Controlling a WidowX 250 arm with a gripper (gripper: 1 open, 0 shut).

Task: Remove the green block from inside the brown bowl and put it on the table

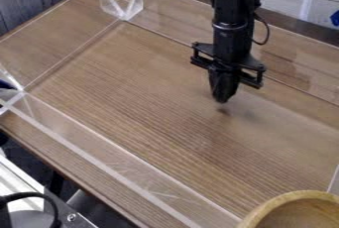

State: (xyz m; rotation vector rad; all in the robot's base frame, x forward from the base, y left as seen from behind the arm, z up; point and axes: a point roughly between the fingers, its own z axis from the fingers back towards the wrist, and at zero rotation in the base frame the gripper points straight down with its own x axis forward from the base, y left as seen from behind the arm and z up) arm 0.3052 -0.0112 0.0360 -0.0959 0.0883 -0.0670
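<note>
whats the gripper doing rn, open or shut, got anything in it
Gripper: closed, pointing down over the table; whether anything is between its fingertips cannot be told from this view.
</note>
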